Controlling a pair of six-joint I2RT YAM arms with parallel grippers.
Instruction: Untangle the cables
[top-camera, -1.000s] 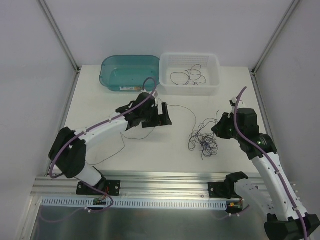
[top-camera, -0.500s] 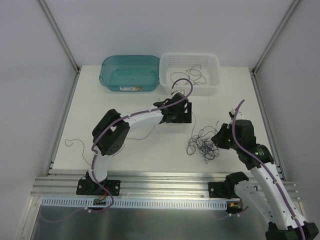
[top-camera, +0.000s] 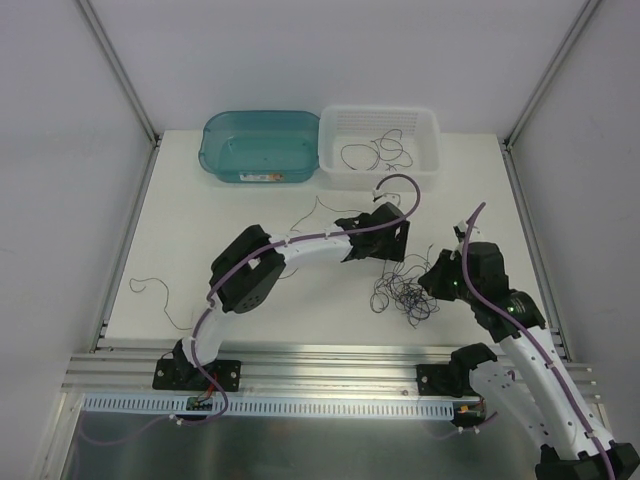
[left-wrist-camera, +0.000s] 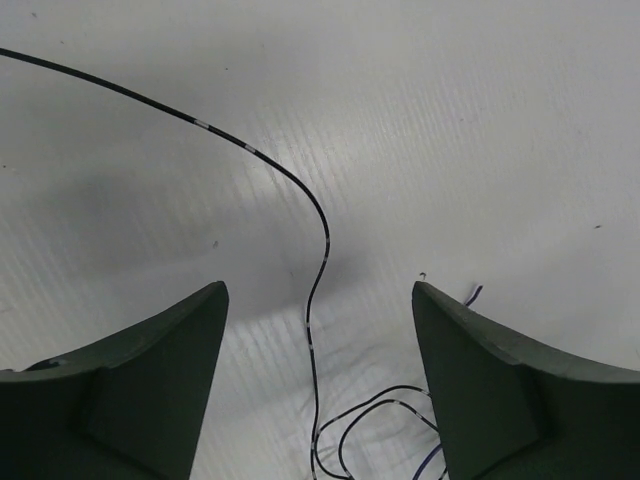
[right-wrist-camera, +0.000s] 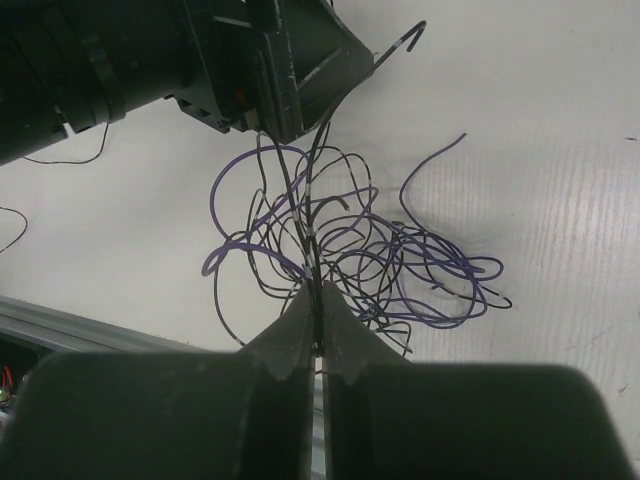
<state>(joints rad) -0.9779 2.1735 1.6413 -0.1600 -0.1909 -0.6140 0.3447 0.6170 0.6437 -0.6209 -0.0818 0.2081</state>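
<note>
Looping thin, black and purple, the cables were pinched by right gripper at 3 o'clock, left gripper released.

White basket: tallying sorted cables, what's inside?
A few thin dark cables lie looped on the basket floor; exact count unclear. Its near wall covers the floor's front edge.

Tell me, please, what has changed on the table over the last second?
The left gripper swung right from beside the teal bin to the tangle of wires, jaws open over one strand. A single wire that trailed by that arm now lies alone off to the left. The right gripper stayed shut on the tangle; the white basket looks unchanged.
</note>
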